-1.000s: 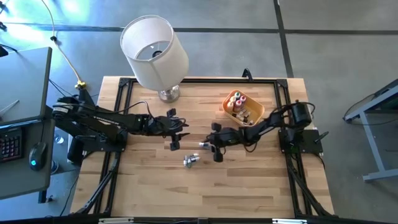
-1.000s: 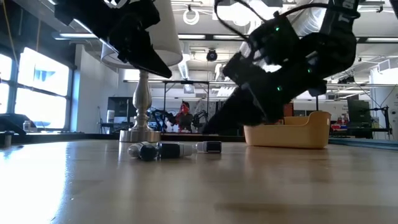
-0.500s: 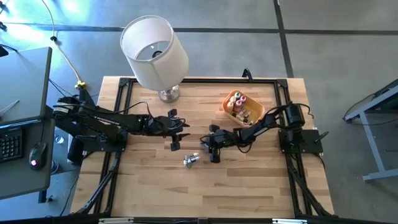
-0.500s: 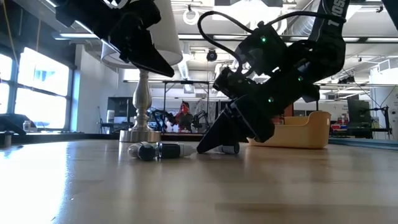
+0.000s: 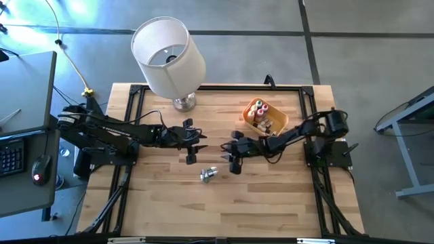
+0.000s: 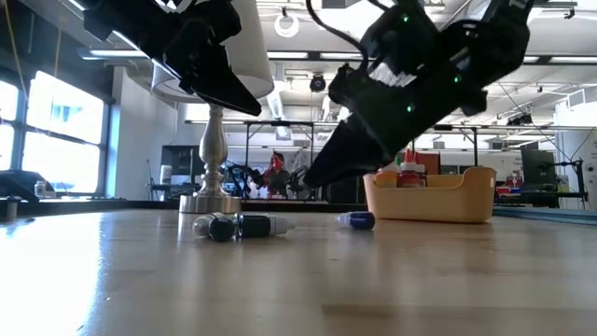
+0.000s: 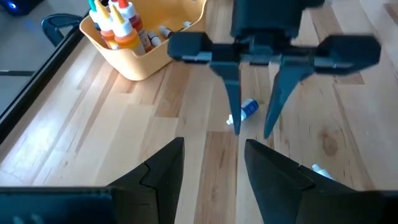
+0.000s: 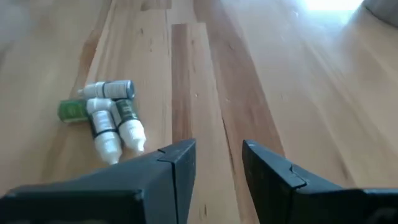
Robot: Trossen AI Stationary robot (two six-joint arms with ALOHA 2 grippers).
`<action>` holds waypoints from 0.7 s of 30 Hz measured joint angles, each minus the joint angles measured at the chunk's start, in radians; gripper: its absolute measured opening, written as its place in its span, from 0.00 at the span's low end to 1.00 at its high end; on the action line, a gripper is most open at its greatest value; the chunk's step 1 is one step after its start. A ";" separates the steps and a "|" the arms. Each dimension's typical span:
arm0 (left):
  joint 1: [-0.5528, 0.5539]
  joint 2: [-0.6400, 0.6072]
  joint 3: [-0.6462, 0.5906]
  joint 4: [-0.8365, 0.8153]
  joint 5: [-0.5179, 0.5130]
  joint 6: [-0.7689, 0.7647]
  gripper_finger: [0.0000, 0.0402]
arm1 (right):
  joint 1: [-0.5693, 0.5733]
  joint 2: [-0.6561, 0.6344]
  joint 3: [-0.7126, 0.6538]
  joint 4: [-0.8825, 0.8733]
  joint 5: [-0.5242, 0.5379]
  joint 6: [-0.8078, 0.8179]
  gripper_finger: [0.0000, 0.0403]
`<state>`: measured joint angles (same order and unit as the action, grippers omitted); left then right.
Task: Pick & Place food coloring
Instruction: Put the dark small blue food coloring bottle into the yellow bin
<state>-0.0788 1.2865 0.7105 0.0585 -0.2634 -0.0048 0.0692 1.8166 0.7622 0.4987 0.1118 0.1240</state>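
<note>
**Right gripper hangs empty over a lone blue bottle**

High view first: both arms reach in toward the middle of the butcher-block table [image 5: 271, 196]. The right gripper [image 5: 234, 161] sits just beside the table's centre, the left gripper [image 5: 190, 150] a little way across from it, near the lamp [image 5: 168, 57] at the far edge.

Over to the left wrist view, and here's the telling shot: the right gripper's two fingers point down, spread apart, nothing between them. Right beneath lies a blue-labelled bottle [image 7: 247, 109] on its side on the wood, just beside one fingertip. The low view agrees: that bottle [image 6: 356, 220] rests flat on the table with the gripper lifted clear above it. My read is a grasp being lined up, fingers straddling the bottle's line so they can drop around it.

The left gripper's own fingers [image 7: 165, 171] are parted too and empty; it waits off the surface.

More food coloring remains: a small cluster of bottles [image 8: 107, 118] lies together on the wood, white caps pointing different ways. In the low view the cluster [image 6: 233, 226] sits in front of the lamp's metal base. The yellow-orange bin [image 7: 146, 53] already holds several bottles standing upright, likely the drop-off.

The table is pale, planked and bare apart from these, framed by black rails. Beyond it: grey floor, a desk with a keyboard and mouse to the left, and a bright workshop with ceiling lights behind.
</note>
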 joint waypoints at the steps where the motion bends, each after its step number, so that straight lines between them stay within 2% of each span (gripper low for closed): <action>1: 0.000 0.000 0.000 0.000 0.000 0.000 0.41 | 0.000 -0.018 0.000 -0.027 0.000 0.022 0.31; 4: 0.000 0.000 0.000 -0.001 0.000 0.000 0.41 | -0.001 -0.090 0.000 -0.173 0.016 0.102 0.31; 8: 0.000 0.000 0.000 -0.002 0.000 -0.001 0.41 | -0.001 -0.155 -0.001 -0.426 0.095 0.282 0.31; 11: 0.000 0.000 0.000 -0.001 0.000 -0.001 0.41 | -0.001 -0.183 0.001 -0.536 0.127 0.354 0.31; 21: 0.000 0.000 0.001 -0.001 0.001 -0.005 0.41 | -0.001 -0.167 0.001 -0.521 0.103 0.374 0.31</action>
<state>-0.0788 1.2865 0.7113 0.0574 -0.2623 -0.0093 0.0681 1.6493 0.7635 -0.0221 0.2146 0.4976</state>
